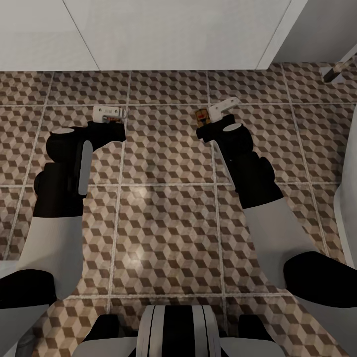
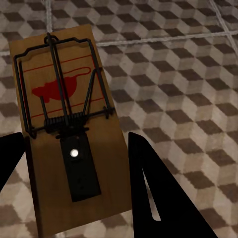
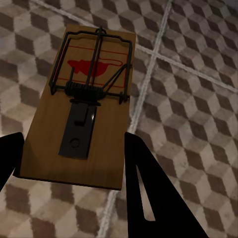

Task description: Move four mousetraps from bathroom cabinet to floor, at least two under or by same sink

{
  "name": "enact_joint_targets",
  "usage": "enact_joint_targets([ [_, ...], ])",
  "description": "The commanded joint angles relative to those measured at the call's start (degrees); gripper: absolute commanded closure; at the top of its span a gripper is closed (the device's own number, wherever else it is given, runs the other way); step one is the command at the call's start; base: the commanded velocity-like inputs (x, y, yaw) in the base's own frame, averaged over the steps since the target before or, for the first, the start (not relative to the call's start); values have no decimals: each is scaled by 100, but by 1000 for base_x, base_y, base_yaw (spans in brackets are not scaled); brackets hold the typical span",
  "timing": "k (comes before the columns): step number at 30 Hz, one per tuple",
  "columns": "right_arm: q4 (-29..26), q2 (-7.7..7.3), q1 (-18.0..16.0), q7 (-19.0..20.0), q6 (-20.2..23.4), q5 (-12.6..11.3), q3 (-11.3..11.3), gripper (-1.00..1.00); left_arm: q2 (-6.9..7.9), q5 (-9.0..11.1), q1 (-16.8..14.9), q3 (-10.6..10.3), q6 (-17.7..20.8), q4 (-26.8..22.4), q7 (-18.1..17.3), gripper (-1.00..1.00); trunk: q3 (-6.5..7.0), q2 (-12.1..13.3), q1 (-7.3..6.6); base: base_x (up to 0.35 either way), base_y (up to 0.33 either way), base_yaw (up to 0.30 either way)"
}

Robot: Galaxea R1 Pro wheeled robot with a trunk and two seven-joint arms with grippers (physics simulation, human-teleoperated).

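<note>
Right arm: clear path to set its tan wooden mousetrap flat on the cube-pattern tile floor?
Probably yes. The right hand grips the tan wooden mousetrap between its fingers, and the cube-pattern tile floor under it looks bare. The white panel sits farther ahead. How far the trap hangs above the floor, I cannot tell.

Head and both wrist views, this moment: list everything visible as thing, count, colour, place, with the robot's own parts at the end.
Flat tan wooden mousetraps with dark wire and a red mark: two; one between the left gripper's fingers, one between the right gripper's fingers, both above the tiles.
Cube-patterned tiled bathroom floor: one, brown, beige and white, pale grout; under everything.
White panels: along the head view's far edge; what they belong to cannot be told.
White curved object: one, at the robot's right edge, cut off.
Left gripper: black fingers, black-and-white arm, shut on its trap.
Right gripper: same colours, shut on its trap.
</note>
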Motion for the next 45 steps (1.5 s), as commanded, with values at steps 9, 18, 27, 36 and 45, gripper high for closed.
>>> enact_joint_targets([
  [9, -6, 4, -3, -8, 35, 20, 3, 100, -1, -54, -3, 2, 24, -7, -35, 100, -3, -9, 15, 0, 0, 0],
  [18, -260, 8, -4, -14, 67, 20, 5, 100, -1, -56, -3, 2, 38, -233, -35, 100, -3, -21, 38, 0, 0, 0],
  [27, -294, 8, -4, -23, 111, 20, 5, 100, -1, -56, -3, 2, 42, -350, -35, 100, -3, -33, 61, 0, 0, 0],
  [36, -295, 3, -1, -23, 113, 20, 5, 100, -1, -56, -3, 2, 46, -376, -35, 100, -3, -41, 77, 0, 0, 0],
  [45, -295, -1, 4, -23, 113, 28, 5, 100, 2, -56, 67, -7, 57, -426, -26, 100, -3, -41, 77, 14, 0, 0],
])
